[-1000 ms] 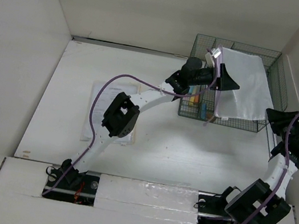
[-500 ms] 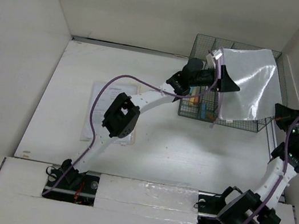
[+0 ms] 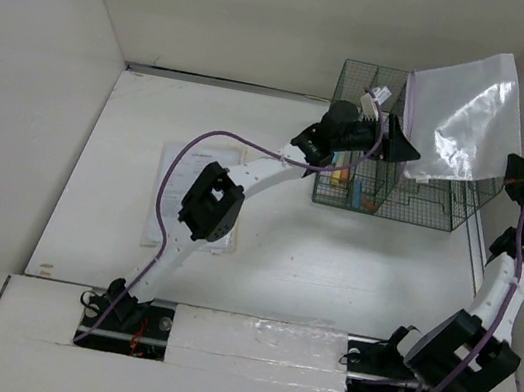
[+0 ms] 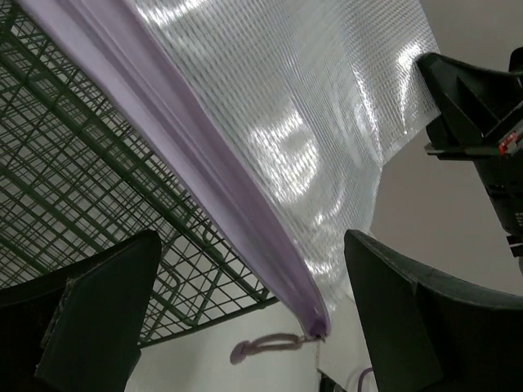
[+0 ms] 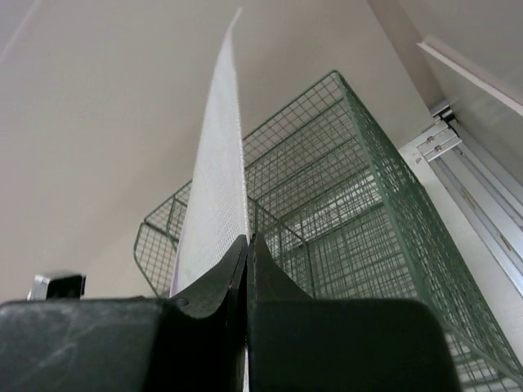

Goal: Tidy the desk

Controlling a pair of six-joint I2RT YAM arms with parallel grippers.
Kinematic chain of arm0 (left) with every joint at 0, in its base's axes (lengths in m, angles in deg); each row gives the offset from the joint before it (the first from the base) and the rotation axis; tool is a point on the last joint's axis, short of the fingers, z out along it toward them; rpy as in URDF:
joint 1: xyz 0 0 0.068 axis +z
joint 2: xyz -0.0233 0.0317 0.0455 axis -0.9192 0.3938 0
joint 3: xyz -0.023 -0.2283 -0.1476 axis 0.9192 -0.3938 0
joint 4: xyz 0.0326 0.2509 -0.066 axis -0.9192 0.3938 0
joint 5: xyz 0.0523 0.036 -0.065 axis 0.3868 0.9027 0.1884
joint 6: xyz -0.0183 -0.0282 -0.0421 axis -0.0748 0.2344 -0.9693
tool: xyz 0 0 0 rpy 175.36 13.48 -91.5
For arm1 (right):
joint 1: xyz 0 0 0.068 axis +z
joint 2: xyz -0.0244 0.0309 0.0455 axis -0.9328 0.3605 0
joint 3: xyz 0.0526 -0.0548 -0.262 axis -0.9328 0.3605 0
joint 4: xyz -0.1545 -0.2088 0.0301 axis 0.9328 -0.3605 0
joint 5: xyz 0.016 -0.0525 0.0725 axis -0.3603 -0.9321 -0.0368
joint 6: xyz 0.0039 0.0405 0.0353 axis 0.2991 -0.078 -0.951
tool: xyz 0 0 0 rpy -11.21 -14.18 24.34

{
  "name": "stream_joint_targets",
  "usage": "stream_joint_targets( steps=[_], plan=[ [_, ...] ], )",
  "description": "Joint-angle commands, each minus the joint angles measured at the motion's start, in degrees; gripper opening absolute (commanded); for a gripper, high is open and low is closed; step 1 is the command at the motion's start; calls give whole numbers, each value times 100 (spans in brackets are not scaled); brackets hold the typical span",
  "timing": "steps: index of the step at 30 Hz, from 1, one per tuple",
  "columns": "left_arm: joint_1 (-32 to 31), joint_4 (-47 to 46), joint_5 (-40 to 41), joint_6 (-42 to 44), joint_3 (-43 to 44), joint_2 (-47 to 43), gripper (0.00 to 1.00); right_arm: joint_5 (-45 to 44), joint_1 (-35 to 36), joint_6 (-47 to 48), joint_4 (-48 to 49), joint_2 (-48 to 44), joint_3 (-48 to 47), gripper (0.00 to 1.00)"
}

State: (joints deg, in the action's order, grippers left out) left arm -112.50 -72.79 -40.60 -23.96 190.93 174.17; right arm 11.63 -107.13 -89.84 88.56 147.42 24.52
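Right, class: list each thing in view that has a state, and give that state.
left gripper: open, astride pouch edge
right gripper: shut on pouch
pouch: held up over rack
rack: upright, on desk
papers: flat on desk

The left arm (image 3: 257,167) and right arm (image 3: 505,285) had slim white links between blocky black joint housings. A purple cable (image 3: 172,175) hung in loose loops beside the left arm, and a second cable (image 3: 502,299) of the same purple followed the right. Each base (image 3: 114,312) was black, with a small red part (image 3: 140,325) at the left one. A white plug (image 3: 376,96) sat by the left wrist. The left gripper (image 4: 252,245) had broad, matte black wedge fingers (image 4: 98,318). The right gripper (image 5: 247,241) had black wedge fingers (image 5: 208,286) with tapered tips on a rounded black body.
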Motion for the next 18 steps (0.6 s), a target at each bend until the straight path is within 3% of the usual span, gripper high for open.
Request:
stream_joint_targets(
  steps=[1,9,11,18],
  plan=[
    [-36,79,101,313,243,-562,91,-394,82,-339,869,403,-358,0],
    [122,88,382,585,-742,-1230,90,-561,82,196,404,809,-499,0],
    [174,106,609,673,-1189,-1457,89,-124,82,495,-208,1053,-980,0],
    [175,298,1059,1200,-1946,-2372,90,1589,-41,848,-520,1653,-1405,0]
  ],
)
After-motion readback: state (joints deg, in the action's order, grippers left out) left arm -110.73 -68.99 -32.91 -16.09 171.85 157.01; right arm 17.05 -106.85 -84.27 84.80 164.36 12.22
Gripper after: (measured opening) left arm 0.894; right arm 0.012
